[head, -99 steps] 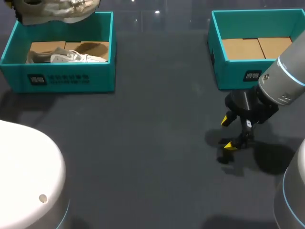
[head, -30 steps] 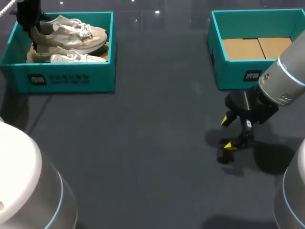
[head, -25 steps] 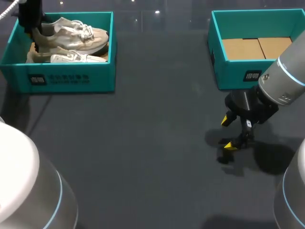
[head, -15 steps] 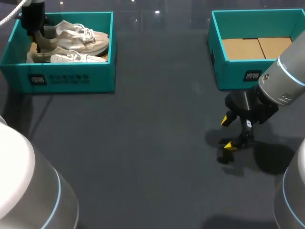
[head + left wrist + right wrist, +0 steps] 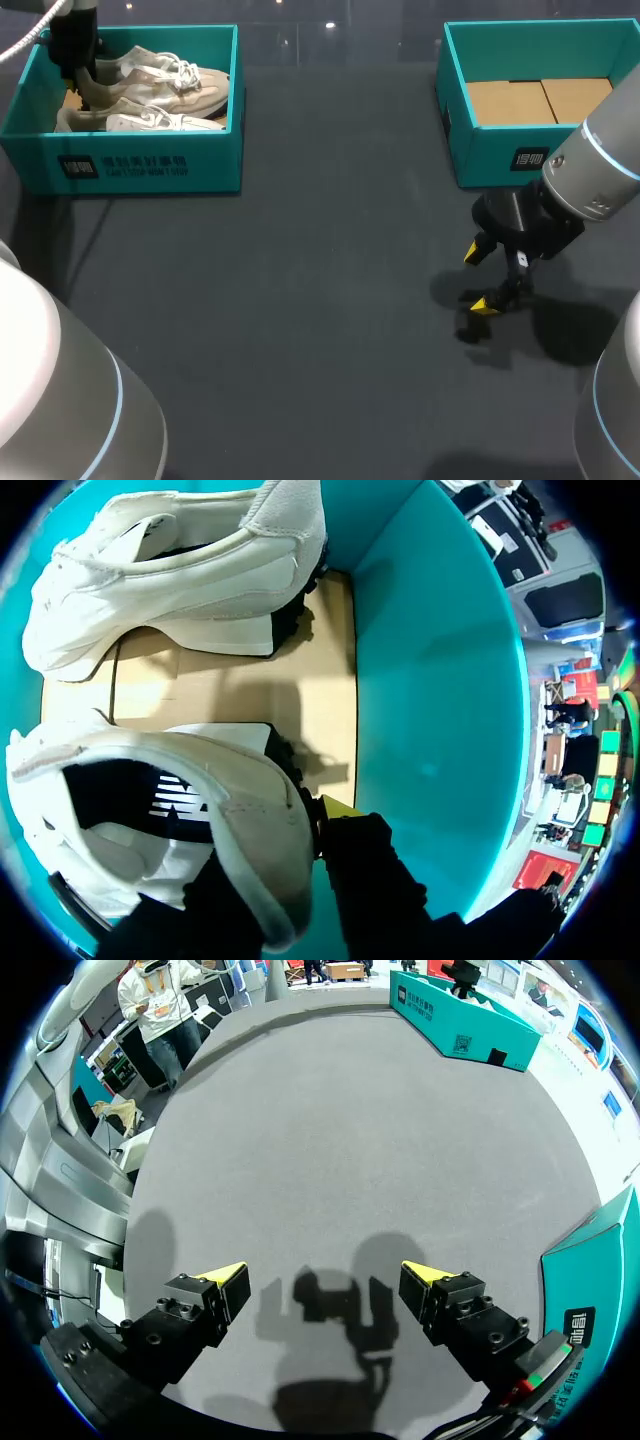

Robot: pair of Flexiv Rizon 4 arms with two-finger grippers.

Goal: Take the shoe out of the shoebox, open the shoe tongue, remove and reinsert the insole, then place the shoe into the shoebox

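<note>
Left gripper (image 5: 300, 825) (image 5: 80, 72): closed on the heel collar of the held shoe (image 5: 150, 820) (image 5: 165, 82), one finger inside the opening, the other, yellow-tipped, against the outside of the heel. The held shoe, off-white with white laces, sits inside the left shoebox (image 5: 40, 140) (image 5: 440, 710), toe towards the middle of the table; whether its sole rests on the cardboard floor (image 5: 230, 685) cannot be told. A dark striped mark shows on its insole; not legible.

Shoes: two. The second shoe (image 5: 180, 570) (image 5: 150, 122) lies on the box floor just beside the held one.

Right gripper (image 5: 320, 1285) (image 5: 480, 280): fingers spread wide, nothing between them, hanging above the dark grey table (image 5: 320, 300), in front of the right shoebox (image 5: 455, 110) (image 5: 600, 1260).

Shoeboxes: two, both teal and lidless, well apart at the far corners. Each carries one dark label with white print on its front wall: left label (image 5: 125, 166), right label (image 5: 530, 158) (image 5: 578, 1325).
</note>
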